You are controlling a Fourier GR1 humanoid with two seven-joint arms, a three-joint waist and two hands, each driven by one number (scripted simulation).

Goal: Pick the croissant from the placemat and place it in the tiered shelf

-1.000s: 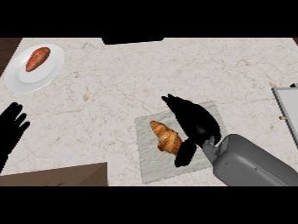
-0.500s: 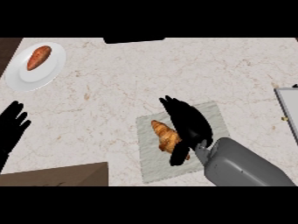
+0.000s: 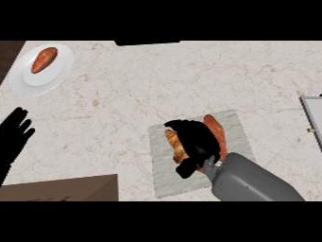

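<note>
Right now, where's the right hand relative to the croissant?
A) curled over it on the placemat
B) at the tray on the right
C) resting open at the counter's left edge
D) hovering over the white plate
A: the right hand curls over the croissant, which shows on the left of it, on the grey placemat.

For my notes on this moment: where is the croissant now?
In the head view the croissant lies on the grey placemat, low and right of centre, with the right hand curled over it, fingers around it.
</note>
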